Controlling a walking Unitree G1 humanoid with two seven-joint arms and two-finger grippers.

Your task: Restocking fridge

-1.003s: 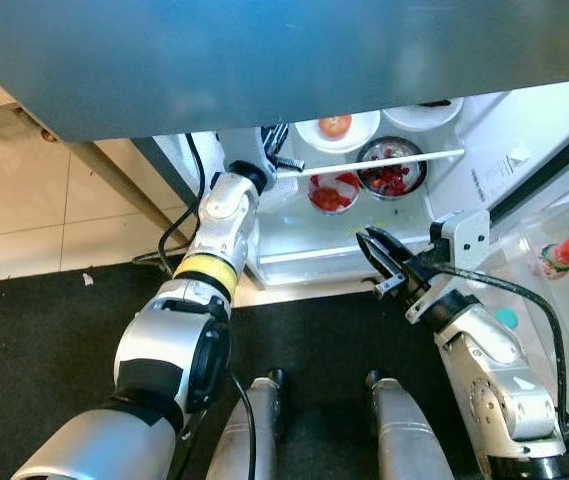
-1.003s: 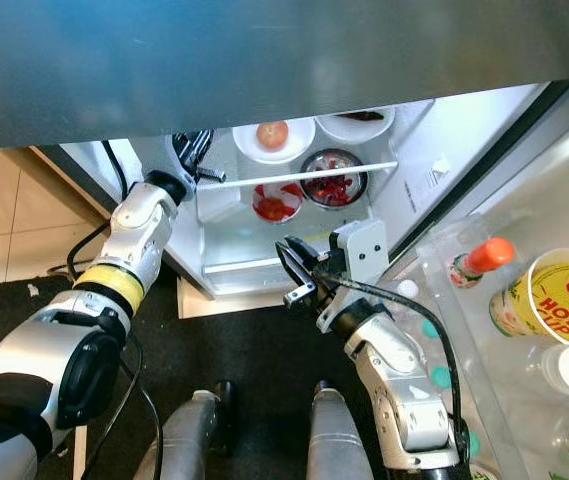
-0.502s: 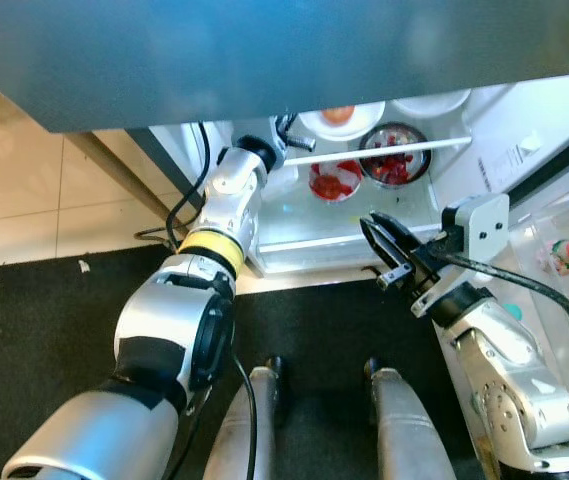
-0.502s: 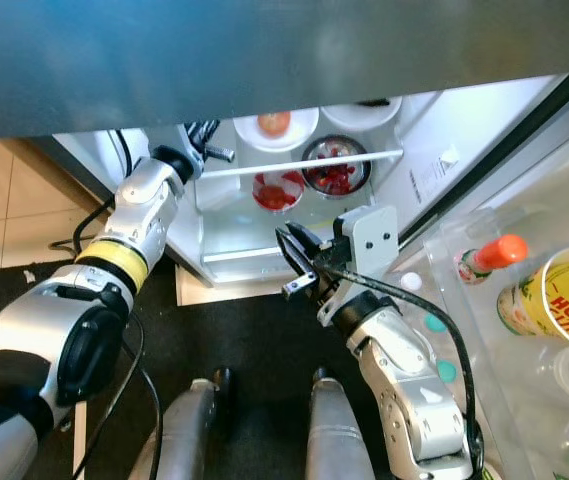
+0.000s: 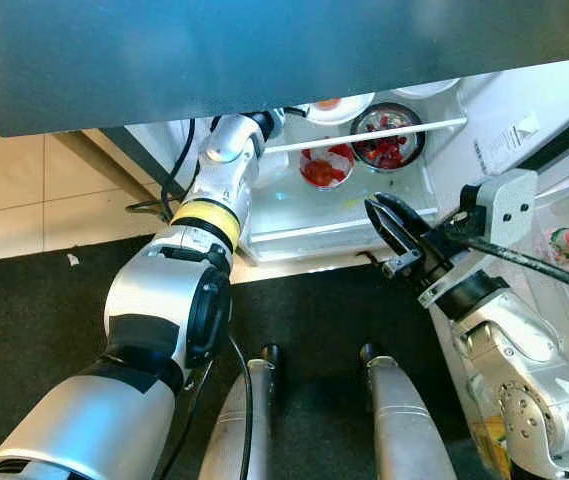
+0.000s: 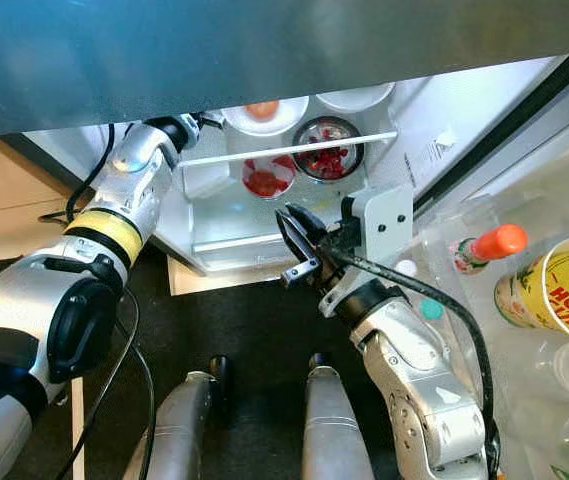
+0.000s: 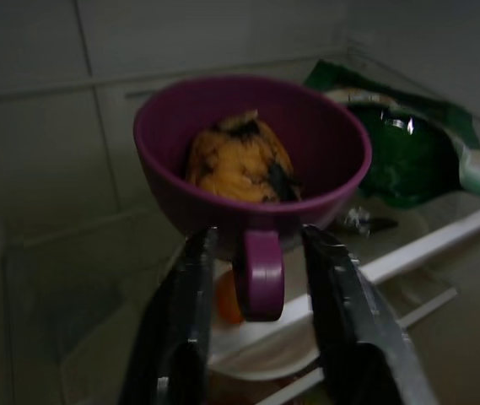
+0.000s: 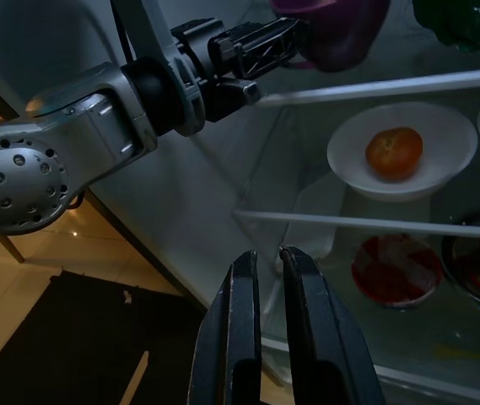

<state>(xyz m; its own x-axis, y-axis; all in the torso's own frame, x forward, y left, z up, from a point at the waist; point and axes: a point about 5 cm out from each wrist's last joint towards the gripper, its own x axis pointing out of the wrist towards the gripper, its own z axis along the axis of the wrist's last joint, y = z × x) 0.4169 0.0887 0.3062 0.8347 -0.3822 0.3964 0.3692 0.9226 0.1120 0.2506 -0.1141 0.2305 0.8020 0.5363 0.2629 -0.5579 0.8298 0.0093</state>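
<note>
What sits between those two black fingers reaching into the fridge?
In the left wrist view, the purple cup's handle sits between the left gripper's fingers; the cup holds something orange.

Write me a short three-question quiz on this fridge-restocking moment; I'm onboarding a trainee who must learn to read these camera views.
1. True or false: the left gripper holds the purple plastic cup by its handle.
2. Multiple choice: what lies in the white round bowl on the fridge shelf? A) an orange round fruit B) a green bag C) red sauce
3. Fill in: the right gripper hangs in front of the open fridge with its fingers nearly ____ and nothing between them.

Key:
1. False; its fingers sit open either side of the handle.
2. A; the orange round fruit lies in it.
3. shut
</note>
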